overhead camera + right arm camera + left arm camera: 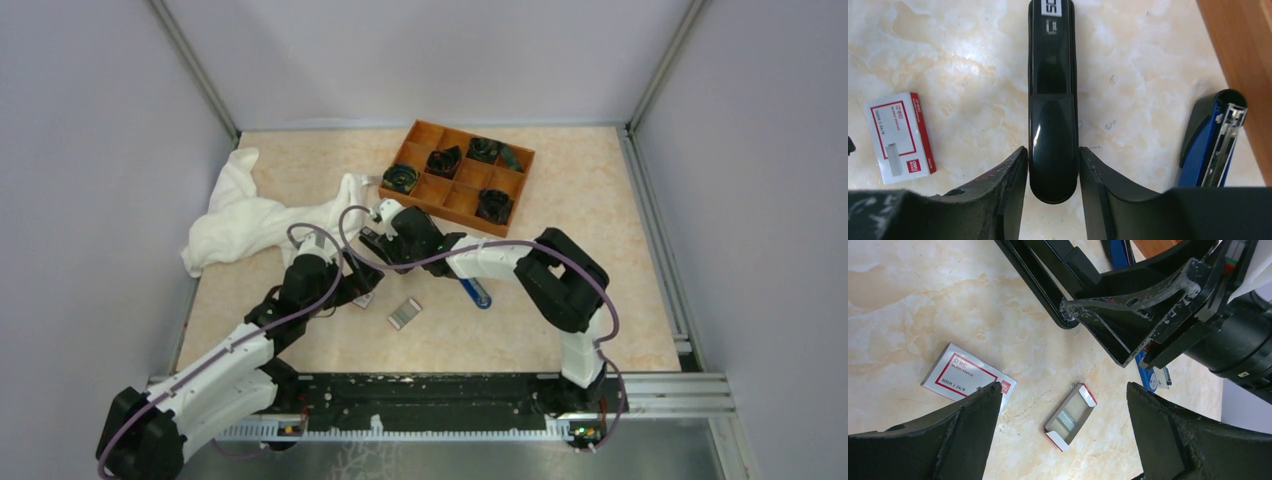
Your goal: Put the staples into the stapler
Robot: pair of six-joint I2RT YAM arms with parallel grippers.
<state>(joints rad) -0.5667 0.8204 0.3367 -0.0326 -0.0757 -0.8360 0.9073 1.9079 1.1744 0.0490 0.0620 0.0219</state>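
Right wrist view showed the right tool clamped on the stapler; the left tool gaped wide over a carton tray apparently holding staples.

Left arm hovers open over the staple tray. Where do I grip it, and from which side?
Come straight down with the left gripper, wrist turned so the fingers close on the two long walls of the staple tray near mid-length. It lies flat, open side up, long and narrow, so that short span likely suits; the staples inside go unsqueezed.
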